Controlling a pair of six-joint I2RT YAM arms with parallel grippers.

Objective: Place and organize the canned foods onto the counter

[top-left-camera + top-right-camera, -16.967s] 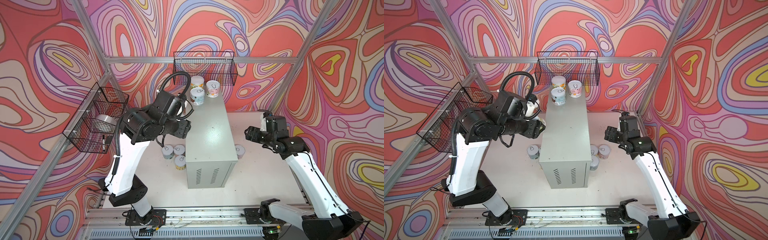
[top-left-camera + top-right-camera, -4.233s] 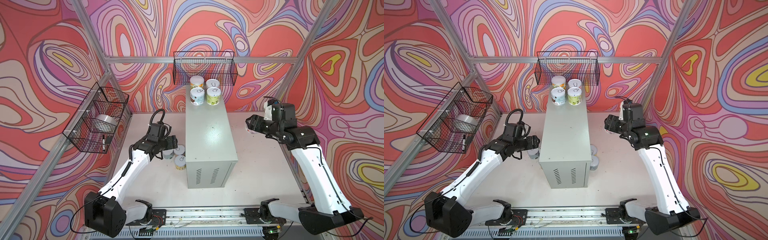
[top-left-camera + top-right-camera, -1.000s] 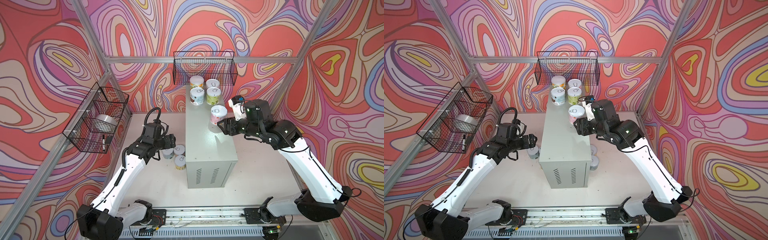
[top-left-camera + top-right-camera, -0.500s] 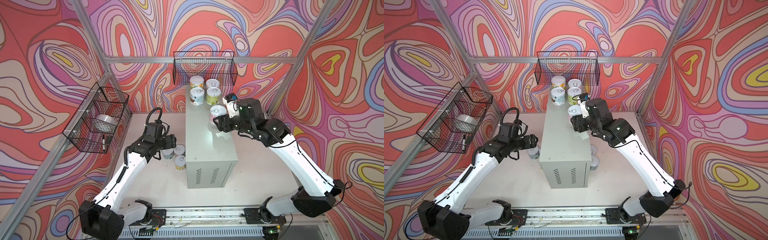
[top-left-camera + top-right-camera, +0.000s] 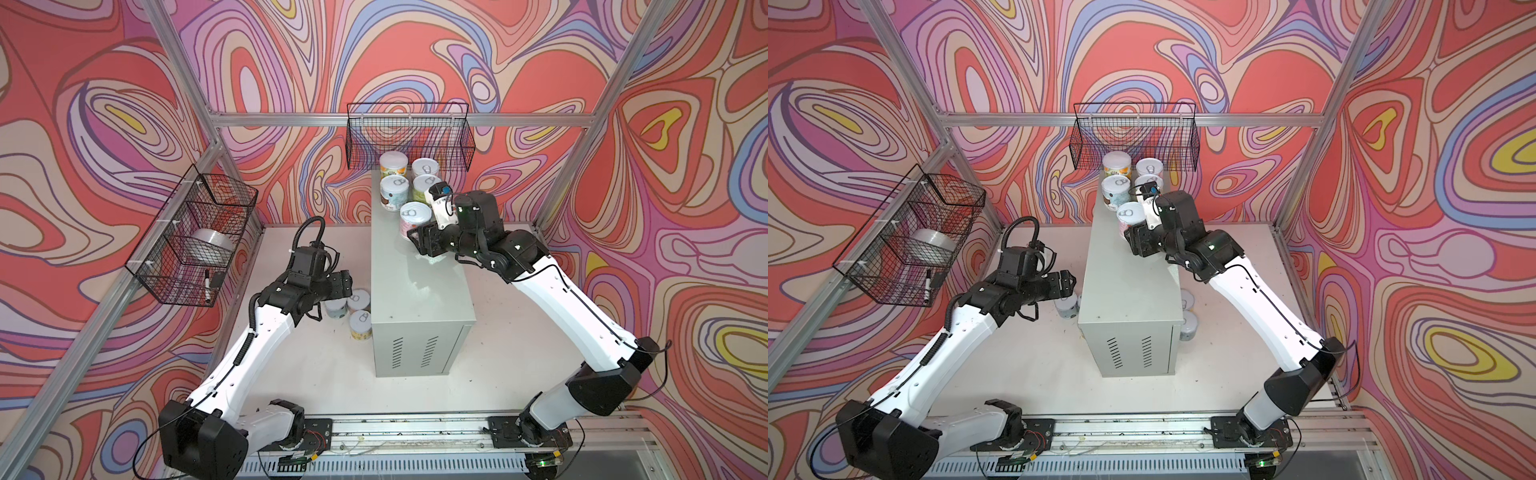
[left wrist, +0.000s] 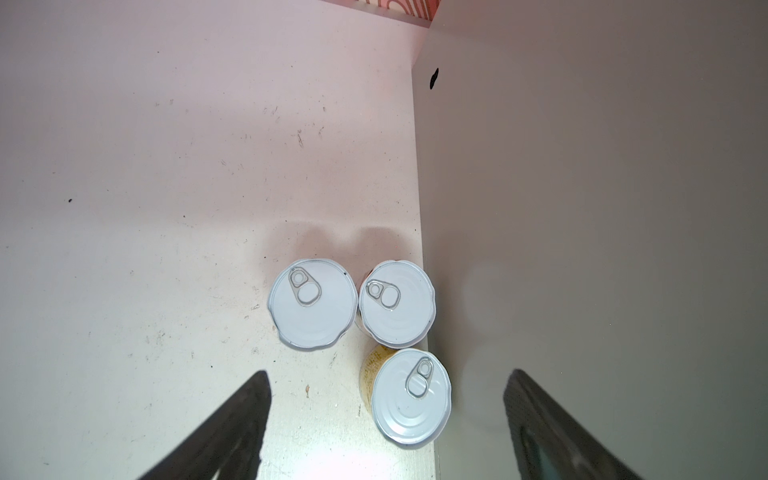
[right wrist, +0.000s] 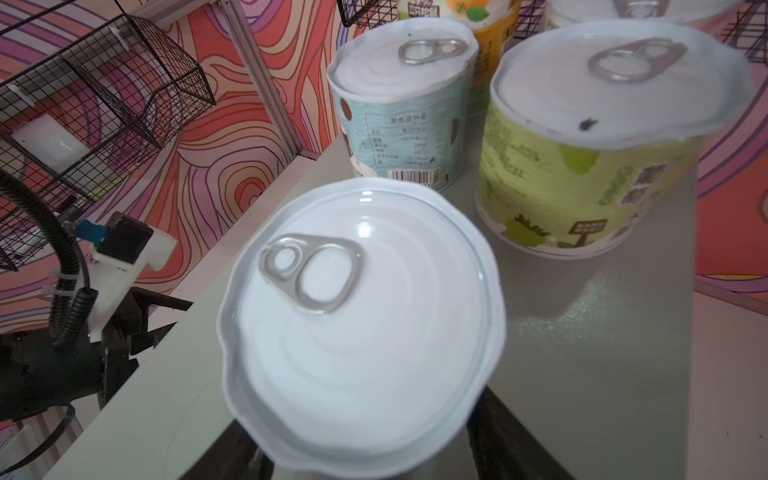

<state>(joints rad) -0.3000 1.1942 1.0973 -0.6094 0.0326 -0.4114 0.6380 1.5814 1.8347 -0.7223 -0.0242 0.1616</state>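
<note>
Cans (image 5: 393, 192) on counter (image 5: 420, 286), roll (image 5: 210, 248) in basket (image 5: 178, 286) (side)

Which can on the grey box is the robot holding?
The pink can, nearest the front of the group: the right gripper clasps it. The other four cans stand free behind it.

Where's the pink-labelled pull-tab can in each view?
In a top view: pink-labelled pull-tab can, upper middle, over the tall grey metal counter.
In a top view: the can, just left of centre.
Left wrist: not in view.
Right wrist: the can, centre foreground.
Shared landmark: pale-blue-labelled can behind it.
</note>
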